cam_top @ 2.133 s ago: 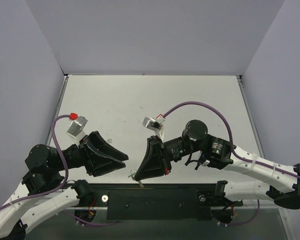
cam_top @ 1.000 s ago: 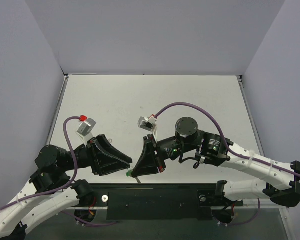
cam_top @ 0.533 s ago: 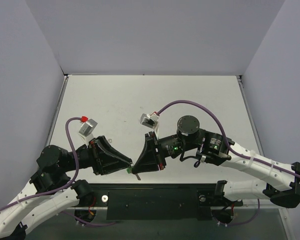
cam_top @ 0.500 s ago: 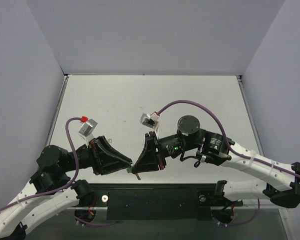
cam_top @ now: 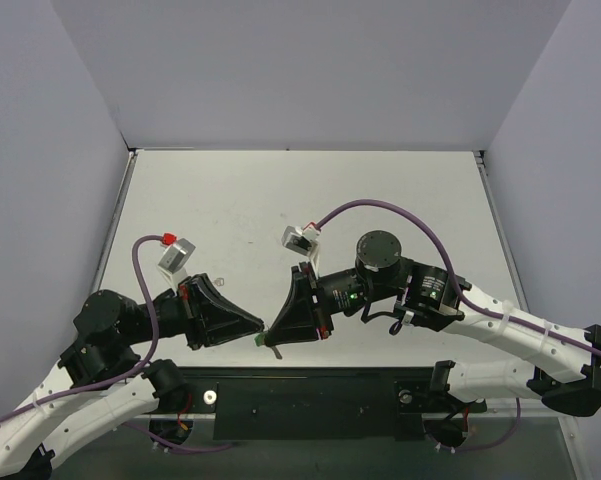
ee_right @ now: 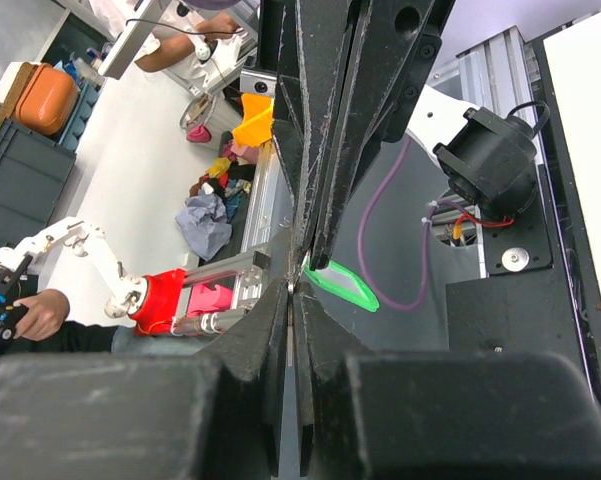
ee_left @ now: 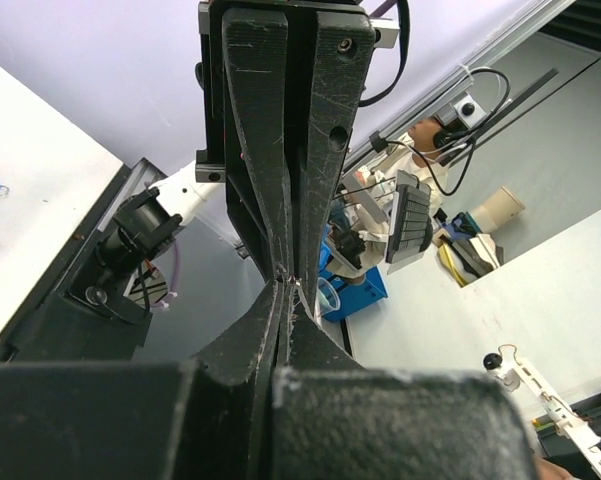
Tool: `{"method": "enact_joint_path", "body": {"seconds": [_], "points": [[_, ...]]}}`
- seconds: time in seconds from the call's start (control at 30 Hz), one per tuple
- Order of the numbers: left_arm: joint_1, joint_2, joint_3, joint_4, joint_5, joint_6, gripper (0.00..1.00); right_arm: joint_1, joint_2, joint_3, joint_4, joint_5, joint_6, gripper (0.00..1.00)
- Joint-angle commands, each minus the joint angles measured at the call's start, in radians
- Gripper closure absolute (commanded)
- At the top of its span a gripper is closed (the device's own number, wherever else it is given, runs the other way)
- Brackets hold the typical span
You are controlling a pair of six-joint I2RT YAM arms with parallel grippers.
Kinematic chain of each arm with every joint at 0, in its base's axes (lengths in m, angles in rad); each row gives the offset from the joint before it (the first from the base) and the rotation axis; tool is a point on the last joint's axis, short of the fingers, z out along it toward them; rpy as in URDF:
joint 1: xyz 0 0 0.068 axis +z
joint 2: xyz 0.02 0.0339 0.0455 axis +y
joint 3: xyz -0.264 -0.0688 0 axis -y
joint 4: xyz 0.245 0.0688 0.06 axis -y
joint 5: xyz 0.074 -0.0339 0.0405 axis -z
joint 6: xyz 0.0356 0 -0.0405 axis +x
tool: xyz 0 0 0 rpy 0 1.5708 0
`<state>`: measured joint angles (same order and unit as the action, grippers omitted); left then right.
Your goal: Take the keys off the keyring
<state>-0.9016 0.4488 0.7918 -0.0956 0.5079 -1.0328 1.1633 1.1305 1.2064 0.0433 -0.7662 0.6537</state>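
Since 2.1 s ago both arms have closed in. The left gripper (cam_top: 261, 328) and right gripper (cam_top: 271, 336), then well apart, now meet tip to tip over the near edge of the white tabletop (cam_top: 380, 190). Over the last half second we see almost no change.

Fingers: both wrist views show each pair of black fingers pressed together with no gap. The right pair appears to hold the small bright green oval plastic key tag (ee_right: 342, 285) by its thin metal ring (a tiny glint sits right at the tips). We cannot tell what the left pair has caught.

Task thing: the tag hangs free just beside the meeting tips, off the table. A thin sliver just below the right tips in the top view is probably the small plain silver metal key (cam_top: 276, 351), but it is too small to confirm.

Progress: we judge the separation not yet done. Tag and key sit at the same pinch point, and only a blue tag with a small ring lies apart on the table. What is left is working the key round the ring's coil and off.
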Motion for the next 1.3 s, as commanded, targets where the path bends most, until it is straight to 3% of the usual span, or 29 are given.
{"method": "enact_joint_path", "body": {"seconds": [0.0,0.9,1.27], "points": [[-0.003,0.008,0.052,-0.074,0.007,0.056,1.0,-0.01,-0.029,0.025,0.04,-0.002,-0.002,1.0],[-0.003,0.128,0.251,-0.383,0.192,0.276,1.0,-0.008,-0.003,0.068,-0.04,-0.007,-0.025,1.0],[-0.005,0.125,0.247,-0.398,0.213,0.286,1.0,-0.008,0.022,0.093,-0.077,-0.005,-0.029,1.0]]}}
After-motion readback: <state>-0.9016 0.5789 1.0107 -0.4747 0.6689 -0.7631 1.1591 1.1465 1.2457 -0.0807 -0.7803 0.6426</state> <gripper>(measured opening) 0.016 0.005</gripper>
